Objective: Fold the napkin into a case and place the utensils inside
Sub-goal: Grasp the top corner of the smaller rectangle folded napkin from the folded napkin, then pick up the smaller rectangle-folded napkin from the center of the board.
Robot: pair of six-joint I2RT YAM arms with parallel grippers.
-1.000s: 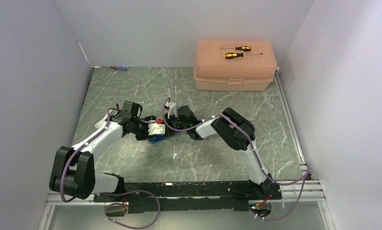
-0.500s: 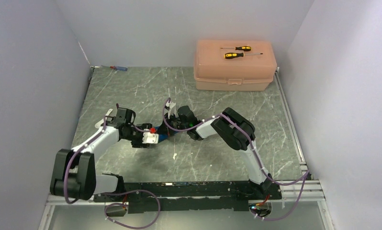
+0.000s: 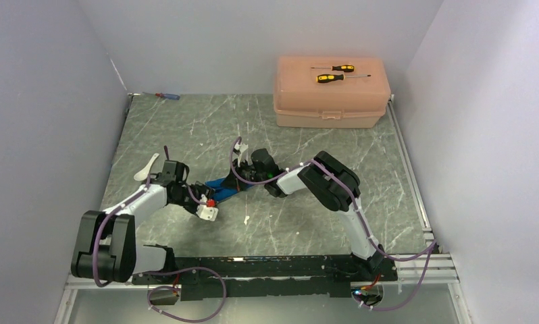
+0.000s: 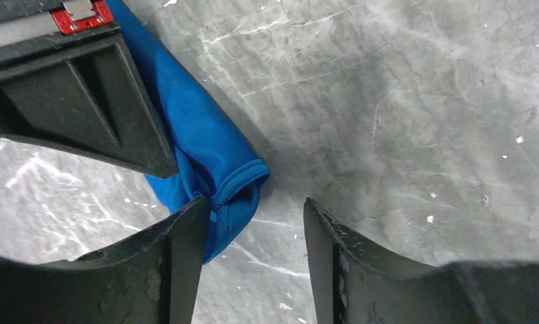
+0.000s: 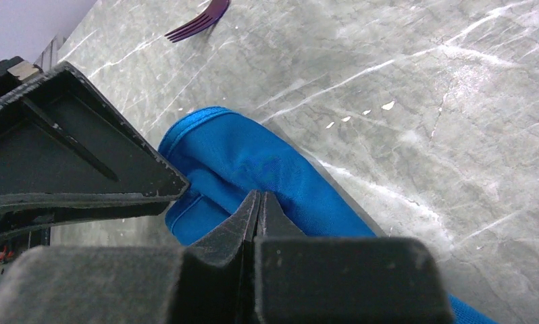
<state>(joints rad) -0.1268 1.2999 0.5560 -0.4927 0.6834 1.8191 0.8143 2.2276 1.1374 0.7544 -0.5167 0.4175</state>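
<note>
The grey marbled table (image 3: 321, 209) fills the top view, with a peach box (image 3: 327, 101) at its upper right. In the middle of that frame lies the napkin (image 3: 225, 183), gathered into a narrow blue band running from lower left to upper right. Both wrist views show it doubled over, with a hemmed, rounded end.

The right gripper (image 5: 257, 199) is clenched, its tips down at the cloth. Whether a fold is nipped between them I cannot tell. The left gripper (image 4: 253, 202) is released at the band's lower-left end: the hemmed corner runs right up to one finger, and the rest of the gap shows bare table.

Two screwdrivers (image 3: 327, 78) lie on the box lid, and a smaller screwdriver (image 3: 167, 96) lies at the table's upper left edge. The spoon (image 3: 145, 167) lies at the left of the top view, near the left arm and apart from the napkin. The fork (image 5: 200, 22) shows at the top of the right wrist view, also apart from it.

I judge the folding done or nearly so, and the filling not yet begun. The next move calls for the free left gripper to fetch the spoon, which is nearest, while the right one pins the band. The end must gape enough to take a handle, and the soft cloth may slide or unfold if pushed.

No brand, label or writing can be read; a red tab (image 4: 84, 15) at the upper left of the left wrist view bears nothing legible
</note>
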